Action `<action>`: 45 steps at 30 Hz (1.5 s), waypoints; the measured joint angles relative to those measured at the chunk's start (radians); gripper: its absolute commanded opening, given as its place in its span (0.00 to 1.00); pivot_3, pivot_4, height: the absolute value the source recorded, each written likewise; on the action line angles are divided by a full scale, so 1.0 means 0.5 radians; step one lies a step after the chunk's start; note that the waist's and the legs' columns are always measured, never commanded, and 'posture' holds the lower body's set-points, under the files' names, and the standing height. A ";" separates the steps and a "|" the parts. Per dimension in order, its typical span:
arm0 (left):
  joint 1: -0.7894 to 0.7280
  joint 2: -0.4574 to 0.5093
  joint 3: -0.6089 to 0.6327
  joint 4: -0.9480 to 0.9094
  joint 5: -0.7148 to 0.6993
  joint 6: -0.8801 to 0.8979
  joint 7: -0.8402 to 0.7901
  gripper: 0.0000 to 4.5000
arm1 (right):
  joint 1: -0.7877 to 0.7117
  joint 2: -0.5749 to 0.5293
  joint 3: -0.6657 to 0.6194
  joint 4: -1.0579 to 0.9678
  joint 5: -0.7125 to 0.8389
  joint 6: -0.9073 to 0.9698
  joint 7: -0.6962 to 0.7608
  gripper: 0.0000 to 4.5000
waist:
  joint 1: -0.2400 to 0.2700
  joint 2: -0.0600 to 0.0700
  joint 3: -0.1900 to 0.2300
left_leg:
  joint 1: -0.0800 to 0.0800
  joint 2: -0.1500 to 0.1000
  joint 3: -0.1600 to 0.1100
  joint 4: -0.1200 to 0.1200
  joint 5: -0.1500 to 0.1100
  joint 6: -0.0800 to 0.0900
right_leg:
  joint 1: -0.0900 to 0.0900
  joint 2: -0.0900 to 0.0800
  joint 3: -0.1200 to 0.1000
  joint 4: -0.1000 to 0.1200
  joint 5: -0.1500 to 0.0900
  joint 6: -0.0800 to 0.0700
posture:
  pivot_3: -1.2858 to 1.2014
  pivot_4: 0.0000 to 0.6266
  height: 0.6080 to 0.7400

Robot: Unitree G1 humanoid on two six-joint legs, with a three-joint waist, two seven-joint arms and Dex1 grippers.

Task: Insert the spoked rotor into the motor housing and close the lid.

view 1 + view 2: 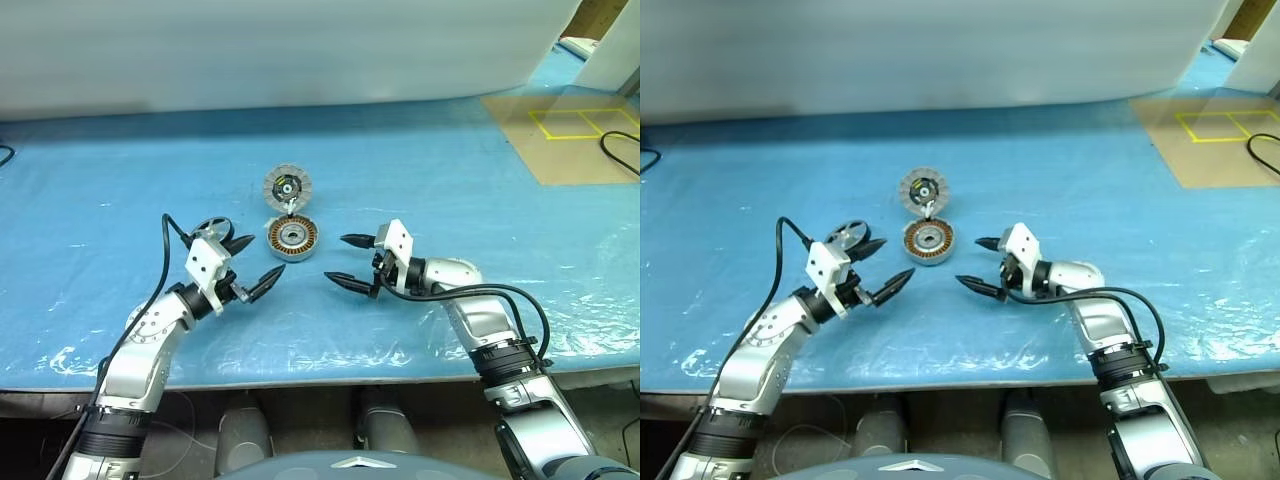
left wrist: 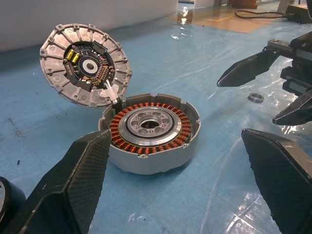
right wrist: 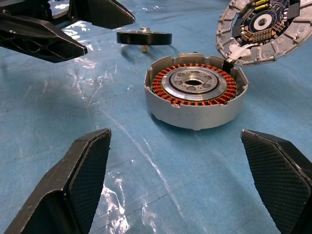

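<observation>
You are holding both the left gripper (image 1: 256,264) and right gripper (image 1: 349,261) spread wide and empty. The small dark spoked metal rotor (image 3: 144,37), lying mid-worktop, looks rigid and light; take it by its rim.

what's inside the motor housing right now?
Inside the motor housing: a ring of copper windings around a metal hub with an open centre hole. No rotor in it; that lies on the table. The bore's bottom can't be seen.
</observation>
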 measured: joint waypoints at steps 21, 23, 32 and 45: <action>0.141 0.040 0.112 -0.053 -0.002 -0.016 0.036 1.00 | -1.046 0.157 0.533 0.428 -0.449 0.229 0.156 1.00 | -0.005 -0.001 0.001 | -0.002 0.001 0.000 0.000 0.002 -0.005 | -0.003 0.000 -0.001 0.003 -0.001 -0.001 | 0.52 0.24 1.00; 0.162 0.040 0.118 -0.062 -0.002 -0.016 0.042 1.00 | -1.158 0.191 0.609 0.566 -0.514 0.241 0.220 1.00 | -0.006 -0.001 0.002 | -0.002 0.001 0.000 0.000 0.002 -0.004 | -0.003 0.000 -0.002 0.003 -0.001 -0.001 | 0.52 0.24 1.00; 0.187 0.031 0.120 -0.085 0.000 -0.034 0.083 1.00 | -1.548 0.280 0.791 1.031 -0.767 0.143 0.436 1.00 | -0.007 -0.001 0.003 | -0.002 0.003 0.000 0.001 0.001 -0.002 | -0.004 0.001 -0.003 0.006 -0.002 -0.004 | 0.52 0.24 1.00; 0.194 0.031 0.120 -0.085 0.000 -0.056 0.100 1.00 | -1.488 0.271 0.925 0.897 -0.985 0.097 0.624 1.00 | -0.004 -0.001 0.003 | -0.002 0.004 0.000 0.002 0.001 -0.001 | -0.004 0.001 -0.003 0.009 -0.002 -0.005 | 0.52 0.24 1.00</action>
